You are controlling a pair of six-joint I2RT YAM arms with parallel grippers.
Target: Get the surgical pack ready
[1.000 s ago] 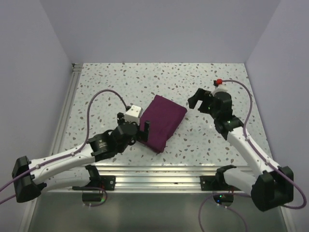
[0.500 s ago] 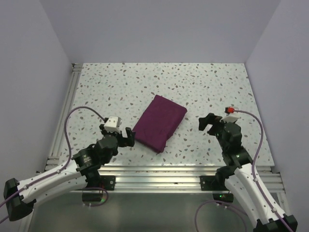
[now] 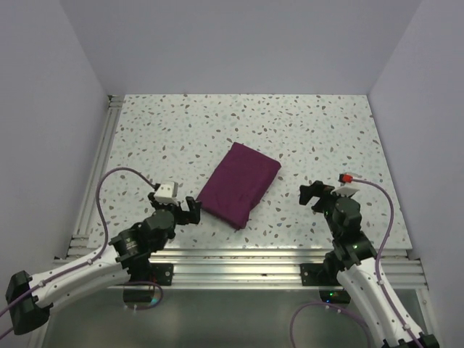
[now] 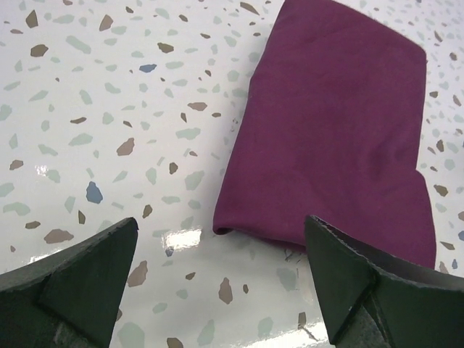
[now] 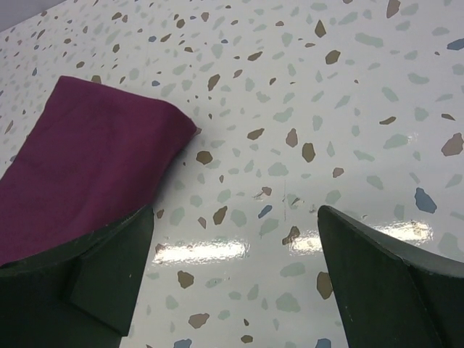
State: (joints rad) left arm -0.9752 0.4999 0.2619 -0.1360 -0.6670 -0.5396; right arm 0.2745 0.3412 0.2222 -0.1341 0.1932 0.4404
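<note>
The left gripper point(image 3: 188, 209), at lower left of the overhead view, was spread wide and empty, just beside the surgical pack point(image 3: 240, 183). The right gripper point(image 3: 312, 194), lower right, was equally wide, nothing held. The pack was seen mid-frame, folded flat, plum-purple, on the speckled table point(image 3: 181, 130).

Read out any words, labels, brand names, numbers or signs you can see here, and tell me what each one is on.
None can be read.
The surgical pack is plain purple cloth with no tag or print showing.
The table carries only coloured speckles, no lettering.
</note>
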